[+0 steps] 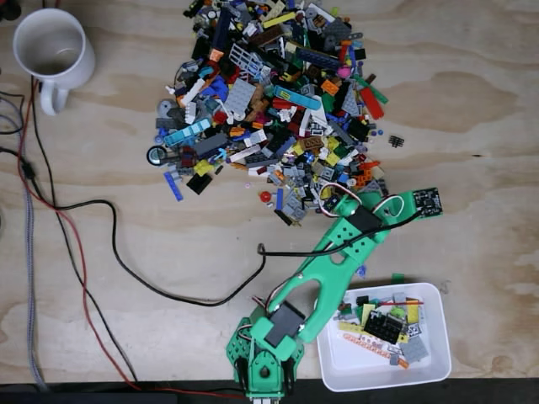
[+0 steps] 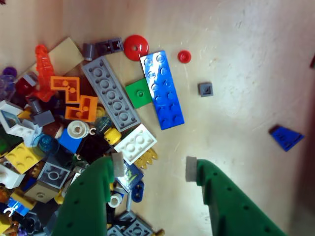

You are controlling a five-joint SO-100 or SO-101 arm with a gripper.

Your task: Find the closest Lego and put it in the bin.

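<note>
The Lego pile [image 1: 274, 101] spreads from the tabletop's far edge to its middle, where the gripper [image 2: 152, 169] hovers spread and empty, apparently choosing; next comes closing on one brick.

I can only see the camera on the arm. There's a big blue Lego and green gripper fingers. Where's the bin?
Observer: The bin sits beside the arm's base in the fixed view, on its right, at the table's near edge.
Operator: Is anything in it yet?
Observer: Yes, a small heap of pieces covers most of its floor; the near edge is bare white.
Operator: Is my pile big?
Observer: Very. The Lego pile spreads from the gripper up to the table's far edge.
Operator: Anything else up there?
Observer: A white mug stands in the far left corner, apart from the pile.
</note>
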